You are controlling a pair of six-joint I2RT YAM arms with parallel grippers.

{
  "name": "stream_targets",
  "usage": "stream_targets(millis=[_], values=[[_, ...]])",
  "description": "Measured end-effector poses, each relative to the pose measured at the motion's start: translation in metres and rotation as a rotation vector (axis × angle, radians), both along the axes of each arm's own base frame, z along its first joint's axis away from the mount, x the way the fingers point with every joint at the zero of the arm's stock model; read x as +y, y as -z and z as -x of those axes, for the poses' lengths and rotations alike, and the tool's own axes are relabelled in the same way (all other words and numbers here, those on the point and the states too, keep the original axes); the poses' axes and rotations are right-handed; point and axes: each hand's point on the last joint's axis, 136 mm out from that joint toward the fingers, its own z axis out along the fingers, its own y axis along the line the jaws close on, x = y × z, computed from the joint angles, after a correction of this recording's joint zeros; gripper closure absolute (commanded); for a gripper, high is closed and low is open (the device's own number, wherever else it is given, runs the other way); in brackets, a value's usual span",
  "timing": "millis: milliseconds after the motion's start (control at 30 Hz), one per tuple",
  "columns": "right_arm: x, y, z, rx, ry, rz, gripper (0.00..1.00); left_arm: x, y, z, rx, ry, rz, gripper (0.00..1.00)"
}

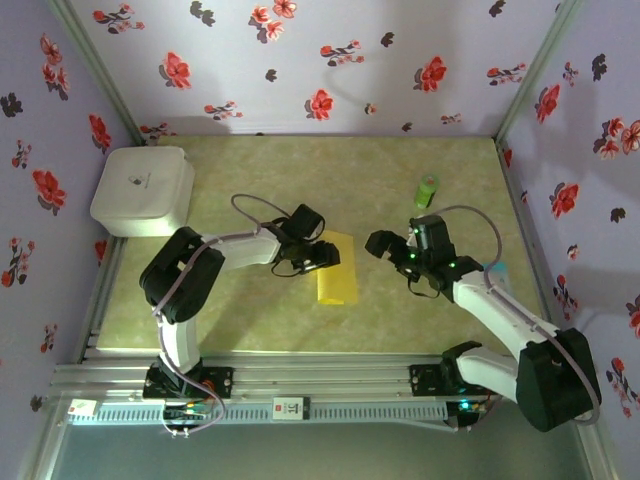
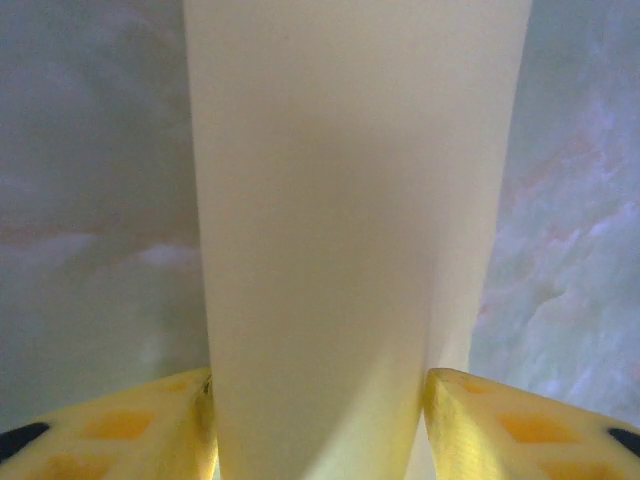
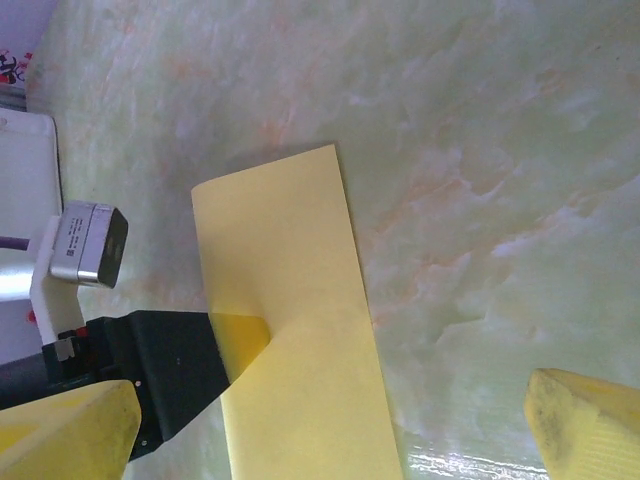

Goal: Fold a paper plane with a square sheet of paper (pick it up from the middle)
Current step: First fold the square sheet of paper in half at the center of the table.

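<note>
The thin bright yellow sheet of paper (image 1: 338,275) lies near the middle of the pale green table (image 1: 240,320). It is folded into a long strip that runs from the far side toward the near edge.

The left tool (image 1: 318,252) sits at the strip's left side, by its far end. In the left wrist view its two yellow fingers (image 2: 150,425) stand a little apart with the paper between them. It is hard to tell if they squeeze the paper or just sit around it. In the right wrist view a yellow tip by that tool's black body seems tucked under a raised bit of paper.

The right tool (image 1: 393,250) hangs close to the right of the strip, not touching it. Its fingers are wide apart and hold nothing.

The step looks like making the next fold. To do it well, the left tool should lift only the top layer and go slowly, since thin paper bends and slides. The right tool could press the other side flat on the table. The edges should line up before the fold is pressed down.

The small green cylinder (image 1: 428,188) and the white rounded box (image 1: 145,188) sit well away, by the far corners.
</note>
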Motion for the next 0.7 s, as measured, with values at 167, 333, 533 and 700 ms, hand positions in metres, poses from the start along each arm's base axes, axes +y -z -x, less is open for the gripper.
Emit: stream_targets(millis=[167, 333, 533, 700], values=[[0.004, 0.003, 0.000, 0.013, -0.002, -0.005, 0.01, 0.007, -0.002, -0.002, -0.027, -0.001, -0.033, 0.44], [0.012, 0.009, 0.000, 0.027, -0.018, -0.008, 0.03, 0.015, -0.010, -0.003, -0.058, 0.001, -0.066, 0.48], [0.020, 0.023, 0.003, 0.069, -0.034, 0.004, 0.05, 0.025, -0.009, -0.001, -0.066, 0.012, -0.118, 0.51], [0.025, 0.029, 0.005, 0.086, -0.045, 0.007, 0.05, 0.034, -0.006, -0.001, -0.059, 0.007, -0.151, 0.50]])
